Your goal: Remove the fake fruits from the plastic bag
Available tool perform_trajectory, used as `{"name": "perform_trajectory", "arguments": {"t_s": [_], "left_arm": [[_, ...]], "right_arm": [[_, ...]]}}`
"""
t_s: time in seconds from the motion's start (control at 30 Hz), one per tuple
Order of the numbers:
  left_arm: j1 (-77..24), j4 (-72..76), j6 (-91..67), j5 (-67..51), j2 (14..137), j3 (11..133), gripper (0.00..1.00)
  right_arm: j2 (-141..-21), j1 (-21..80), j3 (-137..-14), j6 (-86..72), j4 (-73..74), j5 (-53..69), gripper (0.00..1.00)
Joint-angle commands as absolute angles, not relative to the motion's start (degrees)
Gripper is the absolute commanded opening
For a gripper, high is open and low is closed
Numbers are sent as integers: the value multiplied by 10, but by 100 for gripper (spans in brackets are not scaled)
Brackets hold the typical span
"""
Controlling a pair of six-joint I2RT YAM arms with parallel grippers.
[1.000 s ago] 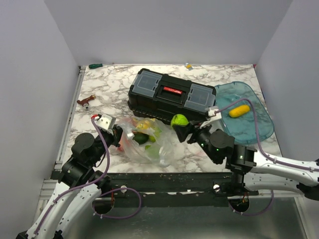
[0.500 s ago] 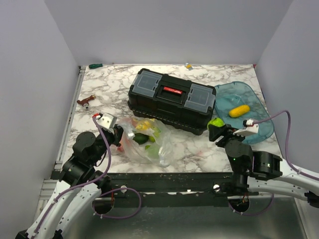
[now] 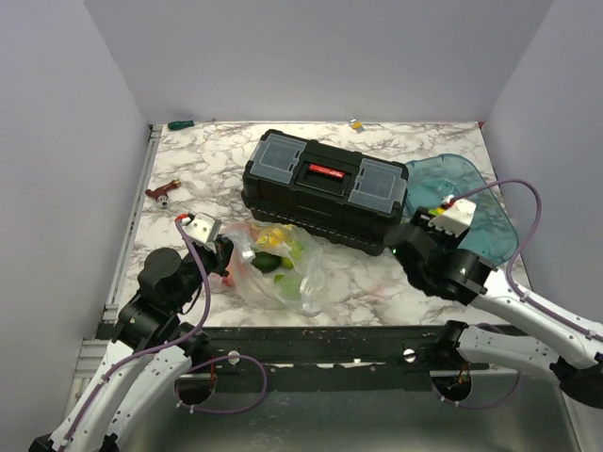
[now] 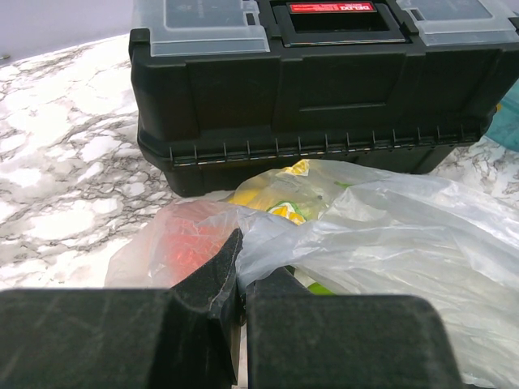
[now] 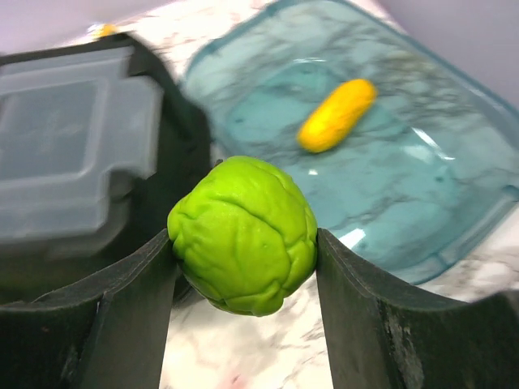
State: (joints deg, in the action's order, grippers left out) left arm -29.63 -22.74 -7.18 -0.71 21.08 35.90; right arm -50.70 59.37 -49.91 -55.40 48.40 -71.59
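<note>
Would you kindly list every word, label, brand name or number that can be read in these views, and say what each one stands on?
Red label with white lettering, on the lid of the black toolbox: too small and blurred to read, both from the top camera and from the left wrist.
No other writing, number or sign shows in any view.

Black toolbox [image 3: 323, 189] hems plastic bag [image 3: 283, 268] behind; bare marble [image 3: 363, 275] toward tray [image 3: 450, 176]
</note>
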Motion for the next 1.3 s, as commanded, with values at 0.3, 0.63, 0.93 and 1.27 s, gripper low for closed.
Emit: {"name": "perform_trajectory", "arguments": {"t_s": [0.3,0.63,0.93,1.27], "left_arm": [[-293,-217,-78,-22,199,372,0],[-293,-218,-80,-22,183,368,0],[-293,-214,-80,-28,193,369,0],[-293,-213,-81,-34,202,372,0]], "right_arm": [[-523,286,-483,-379,345,-549,35],[-659,37,-368,-440,153,-326,34],[-742,-59,-315,-438,39,-245,35],[-812,-73,-369,-429,13,-267,44]]}}
